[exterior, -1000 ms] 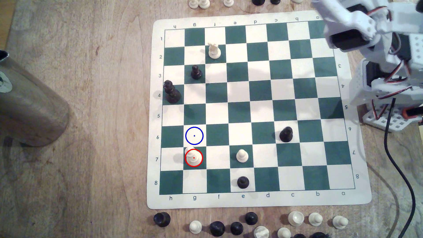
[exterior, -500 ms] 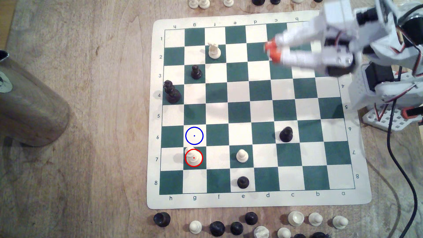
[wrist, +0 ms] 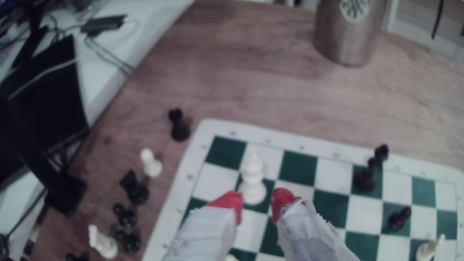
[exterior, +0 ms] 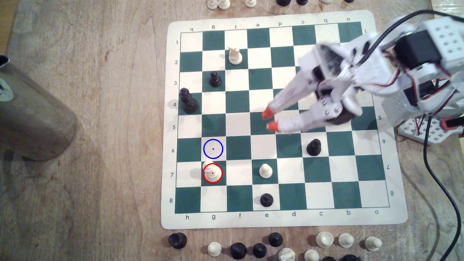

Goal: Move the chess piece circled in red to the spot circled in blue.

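While jaws are mid-board: the gripper (exterior: pixel 270 120) is parted, holding nothing.
Piece: the chess piece circled in red (exterior: pixel 212 173) upright on its green square, well apart from jaws.
Spot: the spot circled in blue (exterior: pixel 213 148) adjoins it, vacant.
Risk: tall slim piece; an off-centre close could topple it.

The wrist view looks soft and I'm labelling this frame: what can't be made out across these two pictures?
- Gripper: motion-blurred in the exterior view; its height above the board is unclear.
- The circled cream piece: seen from above, with the red ring drawn over it; its head shape is unclear.
- Pieces off the board: cut off by the exterior view's bottom edge.
- Board-edge letters: blurred in the wrist view.
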`<state>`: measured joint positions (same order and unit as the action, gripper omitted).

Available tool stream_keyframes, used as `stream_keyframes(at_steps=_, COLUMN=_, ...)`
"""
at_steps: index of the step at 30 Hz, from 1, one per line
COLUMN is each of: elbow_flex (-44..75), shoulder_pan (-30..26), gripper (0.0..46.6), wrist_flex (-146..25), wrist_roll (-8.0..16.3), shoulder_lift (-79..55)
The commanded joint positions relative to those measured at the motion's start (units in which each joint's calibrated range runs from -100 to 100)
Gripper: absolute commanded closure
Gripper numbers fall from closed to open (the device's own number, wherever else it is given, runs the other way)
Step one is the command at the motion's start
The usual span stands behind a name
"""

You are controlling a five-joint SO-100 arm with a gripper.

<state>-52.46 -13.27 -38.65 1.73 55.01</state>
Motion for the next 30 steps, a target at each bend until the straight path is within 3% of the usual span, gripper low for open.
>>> stream_keyframes(at_steps=1, elbow_flex=10.0, shoulder_pan=-0.6, gripper=35.2, wrist_flex=4.4, wrist_roll=1.6, shoulder_lift=-10.6)
stream_keyframes(at_steps=7, elbow_flex=15.8, shoulder_pan=-0.5, gripper=36.8, wrist_flex=7.1, wrist_roll=2.4, shoulder_lift=-23.0)
stream_keyframes(at_steps=19, elbow_flex=23.6, shoulder_pan=1.7, gripper=31.7, wrist_flex=6.3, wrist_roll=2.6, shoulder_lift=-37.5)
stream_keyframes(at_steps=30, elbow_flex=27.4, shoulder_pan=2.1, gripper=31.6, wrist_flex=7.0, wrist_roll=2.8, shoulder_lift=-44.8)
